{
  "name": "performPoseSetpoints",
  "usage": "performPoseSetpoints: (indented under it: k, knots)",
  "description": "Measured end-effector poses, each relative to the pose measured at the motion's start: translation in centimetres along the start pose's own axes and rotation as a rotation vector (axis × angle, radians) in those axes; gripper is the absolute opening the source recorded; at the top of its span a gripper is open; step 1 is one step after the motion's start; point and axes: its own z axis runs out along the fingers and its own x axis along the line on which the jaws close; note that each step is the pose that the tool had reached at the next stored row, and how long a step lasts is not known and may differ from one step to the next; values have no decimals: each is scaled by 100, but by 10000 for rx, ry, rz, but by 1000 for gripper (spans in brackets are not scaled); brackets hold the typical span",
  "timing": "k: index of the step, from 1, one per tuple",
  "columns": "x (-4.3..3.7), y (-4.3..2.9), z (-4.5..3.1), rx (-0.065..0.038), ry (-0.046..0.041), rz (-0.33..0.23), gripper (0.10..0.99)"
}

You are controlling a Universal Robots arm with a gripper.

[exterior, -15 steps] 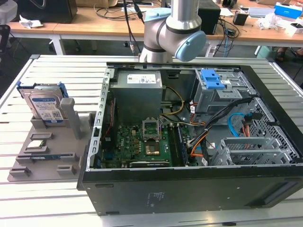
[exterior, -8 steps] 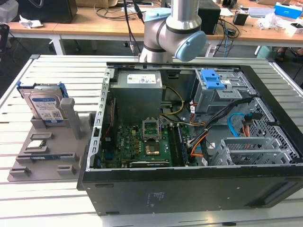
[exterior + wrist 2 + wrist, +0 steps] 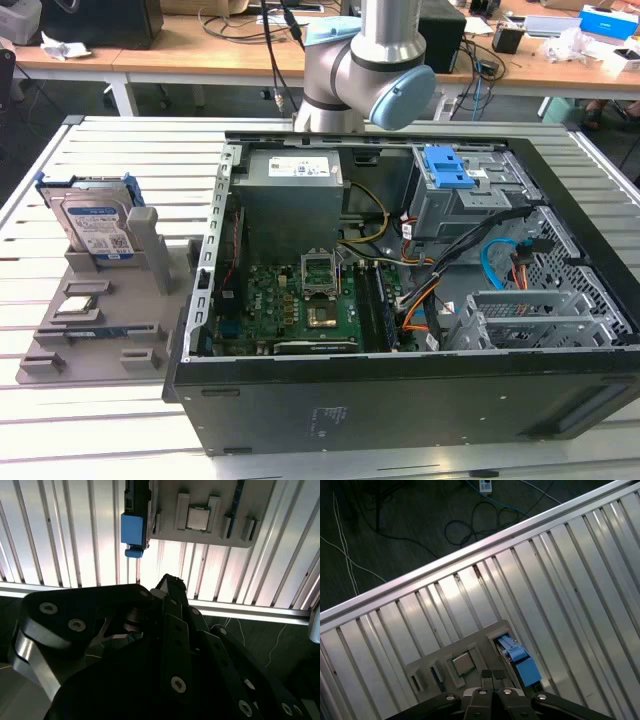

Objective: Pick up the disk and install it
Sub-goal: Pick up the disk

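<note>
While the disk [image 3: 95, 222] stands in its holder [image 3: 150, 248] at nine o'clock of the computer case [image 3: 400, 400], exterior view, the end effector [image 3: 491, 676] is pressed together, empty. Probably stiff, weighty, fragile; grip its blue rails [image 3: 85, 183].

You'll find the arm [image 3: 352, 70] at the top centre of the exterior view: thick silver-grey cylinders, with joints closed by rounded light-blue caps [image 3: 402, 98]. In both wrist views your gripper [image 3: 169, 582] [image 3: 492, 675] is matt black, built from flat bars pinned with round silver screws [image 3: 178, 683]. In the second wrist view, a black bar above a brushed grey metal link [image 3: 35, 630] carries two more screw heads. In the first wrist view, small dark pads [image 3: 486, 674] tip the fingers.
</note>
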Motion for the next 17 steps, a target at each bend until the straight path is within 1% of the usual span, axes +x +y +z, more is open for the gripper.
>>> performPoseSetpoints:
  k: [4, 11, 12, 17]
  knots:
    - [0, 0, 0, -10, 17, -393, 106]
    - [0, 0, 0, -22, 41, -916, 106]
    - [0, 0, 0, -27, 50, -1106, 106]
    - [0, 0, 0, -37, 70, -1562, 106]
